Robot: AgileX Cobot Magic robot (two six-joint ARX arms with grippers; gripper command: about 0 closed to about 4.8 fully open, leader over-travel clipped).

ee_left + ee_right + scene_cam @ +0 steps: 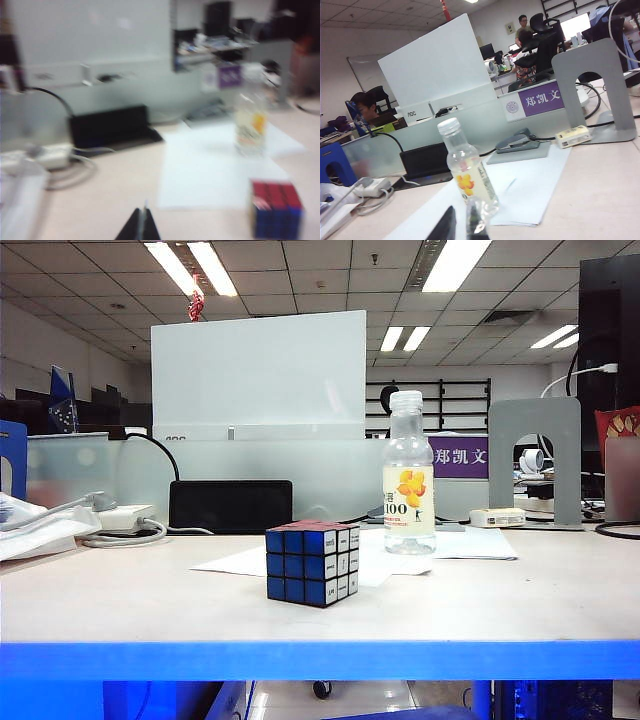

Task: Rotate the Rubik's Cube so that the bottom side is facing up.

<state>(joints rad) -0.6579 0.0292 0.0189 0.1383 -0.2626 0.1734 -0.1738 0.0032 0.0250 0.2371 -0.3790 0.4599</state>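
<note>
Exterior: Rubik's Cube (312, 564) sits on the table (120, 600) near the front edge, red face up, blue and white sides showing, just in front of the bottle (409, 475) on the paper sheet (400, 552); no arm in frame. Left wrist (blurred): left gripper (139, 226) pressed together and empty, cube (276, 208) off to one side, apart from it. Right wrist: right gripper (462, 225) nearly closed, pinching nothing, bottle (466, 171) just beyond, cube out of view; whether the flip is done or pending I can't tell.
</note>
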